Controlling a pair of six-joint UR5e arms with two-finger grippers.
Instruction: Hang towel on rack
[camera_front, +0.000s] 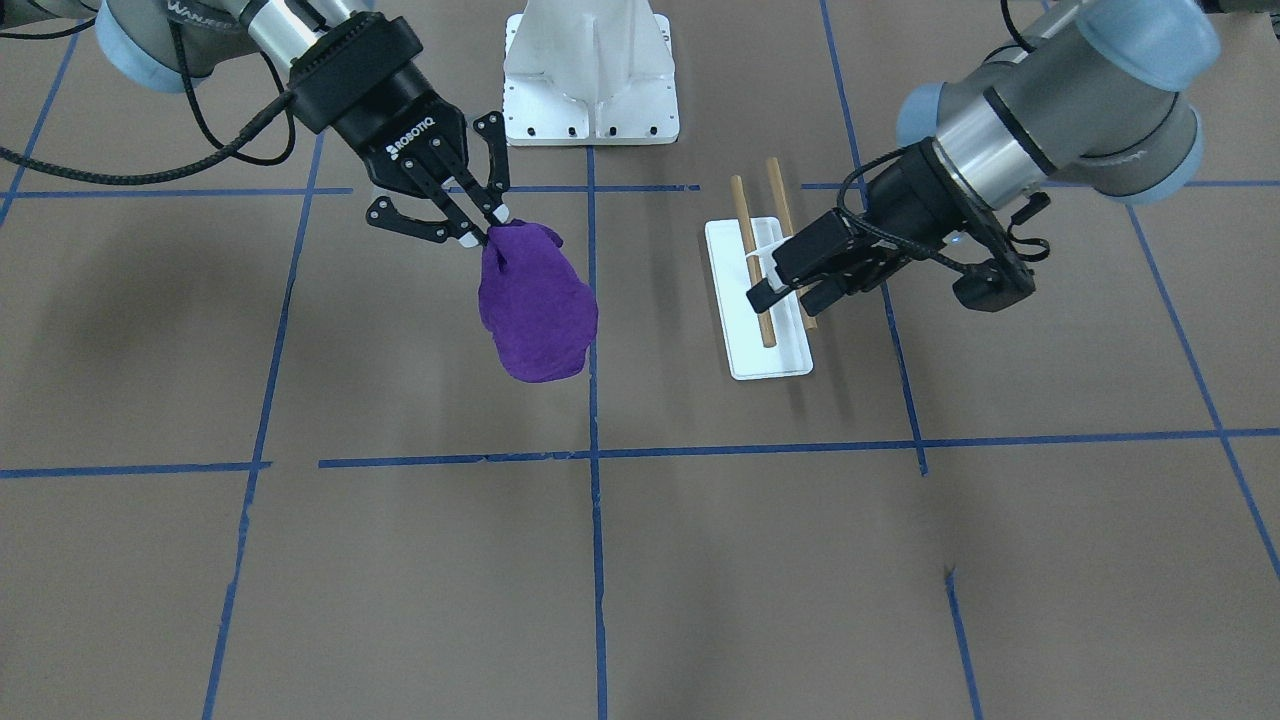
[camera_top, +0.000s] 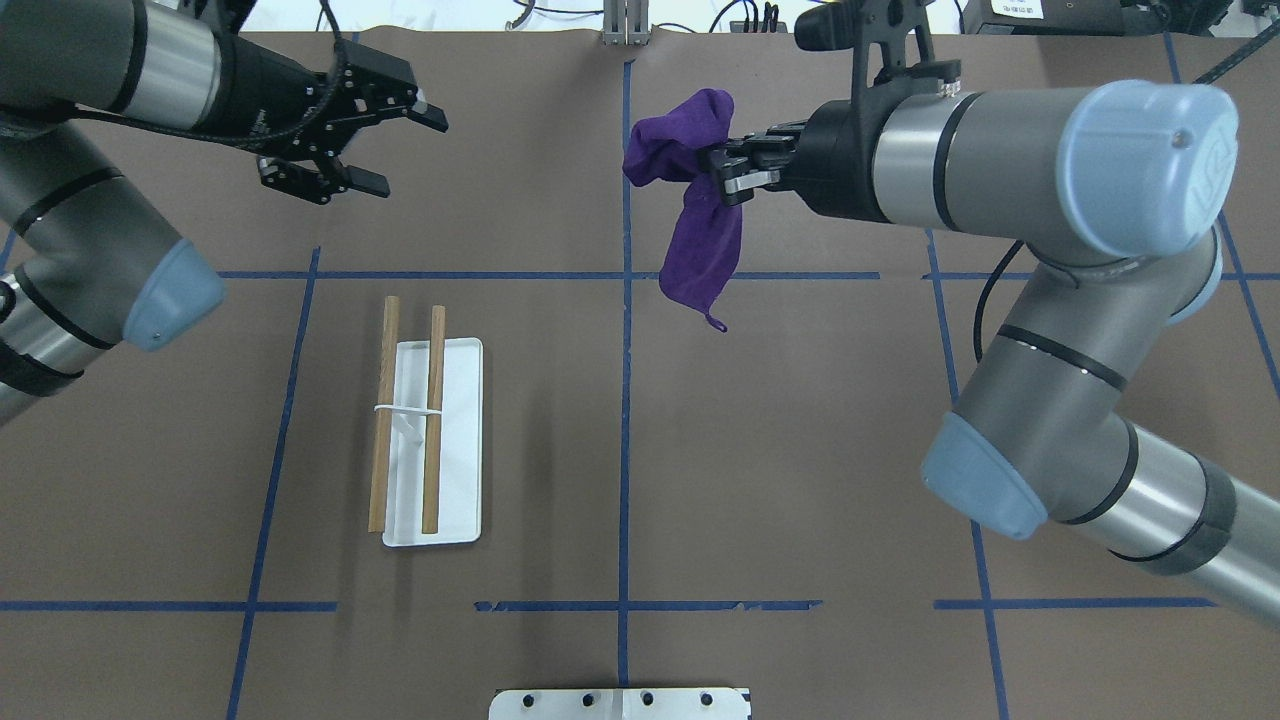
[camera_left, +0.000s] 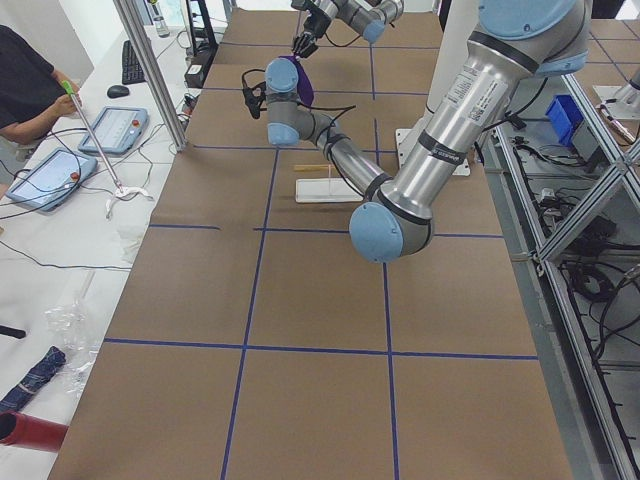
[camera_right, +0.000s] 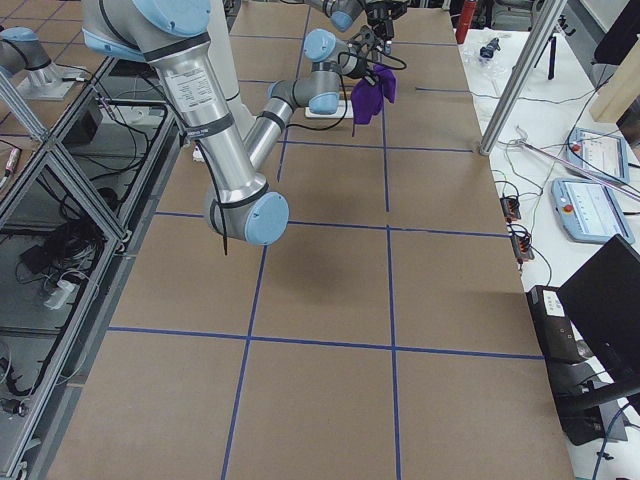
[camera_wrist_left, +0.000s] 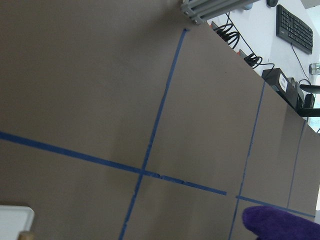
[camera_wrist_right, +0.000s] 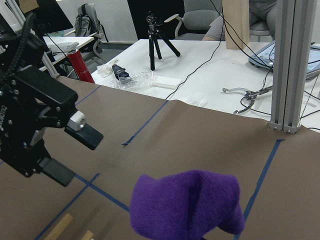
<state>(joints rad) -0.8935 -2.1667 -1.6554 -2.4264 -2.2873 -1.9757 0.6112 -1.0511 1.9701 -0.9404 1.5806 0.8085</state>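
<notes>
My right gripper is shut on the upper part of the deep-purple towel and holds it in the air; the towel hangs down bunched, with its small loop at the low corner. In the front view the same gripper pinches the towel at its top. The rack, a white base with two wooden dowels, stands on the table on my left side. My left gripper is open and empty, raised above the table; in the front view it overlaps the rack.
The brown table surface is marked with blue tape lines. The white robot pedestal stands at the near edge between the arms. The right wrist view shows the towel and the left gripper's fingers across from it.
</notes>
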